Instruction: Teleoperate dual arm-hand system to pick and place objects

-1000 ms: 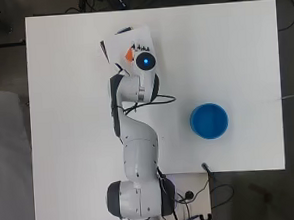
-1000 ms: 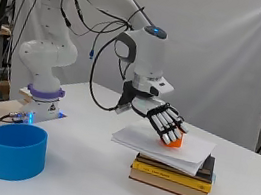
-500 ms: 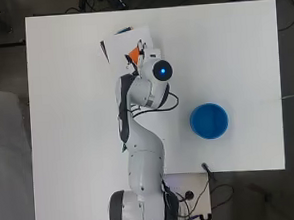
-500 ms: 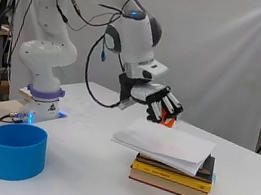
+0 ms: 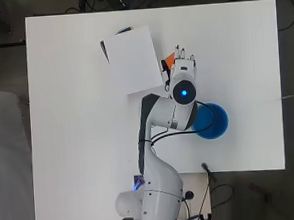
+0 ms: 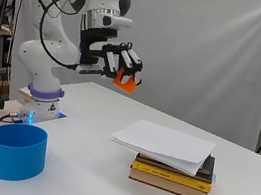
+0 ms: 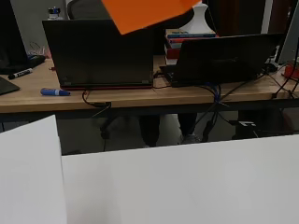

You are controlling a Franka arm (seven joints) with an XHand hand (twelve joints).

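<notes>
An orange flat piece is held pinched in the curled fingers of the hand, high above the table between the book stack and the blue bowl, so the carry step appears under way and a lowering over the bowl is probably called for next.

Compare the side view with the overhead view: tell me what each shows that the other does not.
Only the side view shows the books under the white paper, and the fingers curled round the orange piece in the air. Only the overhead view shows the blue bowl partly hidden beneath the arm. Both show the hand, orange piece, paper and bowl.
</notes>
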